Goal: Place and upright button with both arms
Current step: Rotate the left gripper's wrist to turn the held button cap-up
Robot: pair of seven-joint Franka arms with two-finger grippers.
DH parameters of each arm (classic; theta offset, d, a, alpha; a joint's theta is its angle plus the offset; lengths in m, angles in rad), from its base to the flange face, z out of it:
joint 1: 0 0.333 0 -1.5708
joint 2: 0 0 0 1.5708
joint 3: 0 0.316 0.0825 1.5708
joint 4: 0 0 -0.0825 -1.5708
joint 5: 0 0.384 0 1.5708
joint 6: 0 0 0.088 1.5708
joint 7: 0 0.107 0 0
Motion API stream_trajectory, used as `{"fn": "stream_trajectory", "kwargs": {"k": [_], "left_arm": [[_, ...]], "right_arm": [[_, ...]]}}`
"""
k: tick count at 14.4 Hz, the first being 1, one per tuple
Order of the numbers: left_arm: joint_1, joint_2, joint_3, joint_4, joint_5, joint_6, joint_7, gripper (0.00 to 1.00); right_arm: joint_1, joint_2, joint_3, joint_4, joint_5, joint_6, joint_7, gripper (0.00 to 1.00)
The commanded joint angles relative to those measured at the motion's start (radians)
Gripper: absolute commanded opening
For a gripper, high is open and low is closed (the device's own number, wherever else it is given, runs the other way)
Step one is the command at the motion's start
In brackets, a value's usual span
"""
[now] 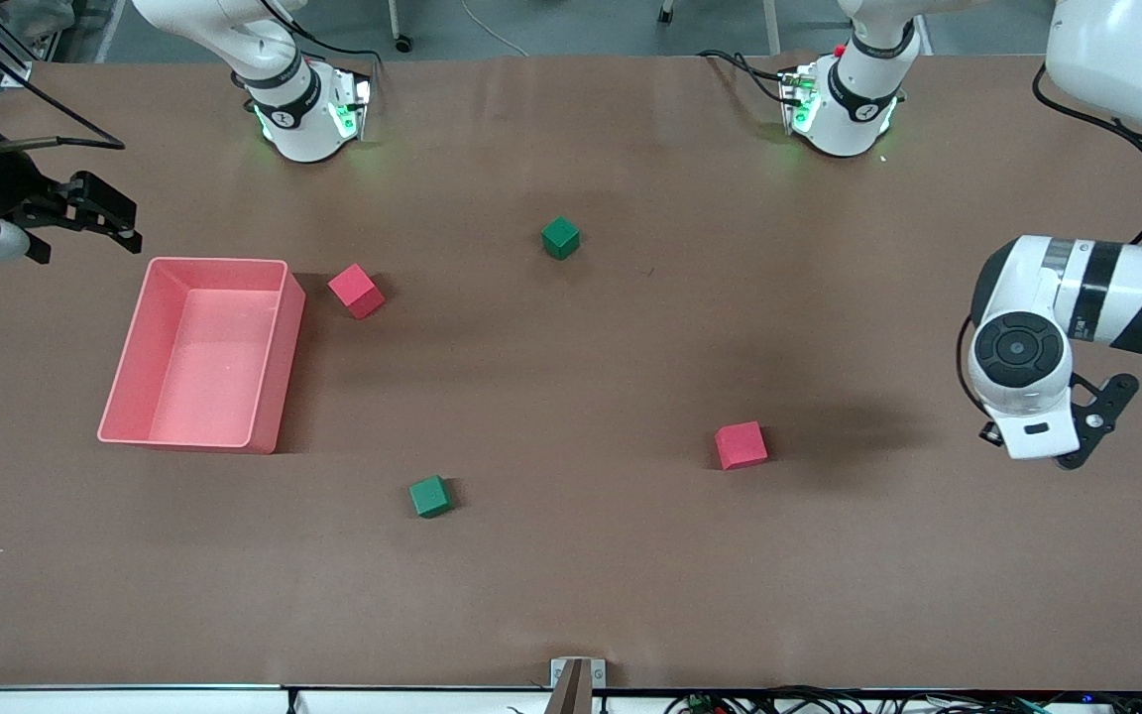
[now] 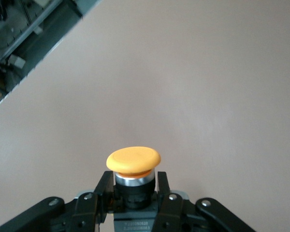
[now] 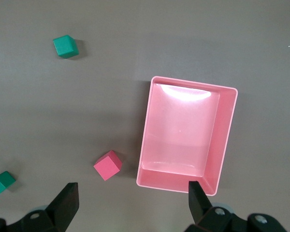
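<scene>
Over the counter (image 1: 571,575) at the left arm's end, well away from the pink tray (image 1: 279,342), my left hand (image 2: 134,200) is clamped on the button (image 2: 133,166). Its fingers pinch the black body just under the metal collar, so the orange cap stands clear of the fingertips and pokes out past them (a grip I would judge good for a handover, since the cap end is free for the other arm to take or steady). In the front view the left arm's wrist hides the button altogether, and below it I see only bare counter. The nearest thing is a red cube (image 1: 741,444), which sits between the button and the tray.

My right hand (image 3: 130,203) hangs with its fingers spread wide and nothing between them, up over the edge of the tray at the right arm's end. It waits there, out of the way, I think, until the left arm brings the button toward the middle.

The other red cube (image 1: 356,291) lies just beside the tray, and the two green cubes (image 1: 560,238) (image 1: 429,496) lie farther from it.
</scene>
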Motion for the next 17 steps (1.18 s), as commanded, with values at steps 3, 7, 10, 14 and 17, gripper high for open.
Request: {"fn": "stream_trajectory", "kwargs": {"k": [3, 7, 10, 14, 17], "left_arm": [[0.021, 0.052, -0.011, -0.093, 0.374, 0.079, -0.413, 0.0], [0.017, 0.116, -0.01, -0.157, 0.68, 0.054, -0.785, 0.0], [0.001, 0.236, -0.01, -0.156, 0.881, -0.146, -1.02, 0.0], [0.001, 0.346, -0.008, -0.156, 1.033, -0.306, -1.171, 0.0], [0.01, 0.419, -0.007, -0.153, 1.104, -0.407, -1.251, 0.0]], "right_arm": [[0.007, -0.014, -0.002, -0.017, -0.002, -0.008, 0.008, 1.0], [0.007, -0.013, -0.002, -0.019, -0.003, -0.005, 0.008, 1.0], [0.005, -0.013, -0.002, -0.019, -0.003, -0.005, 0.008, 1.0], [0.002, -0.01, -0.002, -0.017, -0.003, -0.003, 0.008, 1.0], [-0.004, -0.008, -0.004, -0.017, -0.003, -0.008, 0.007, 1.0]]}}
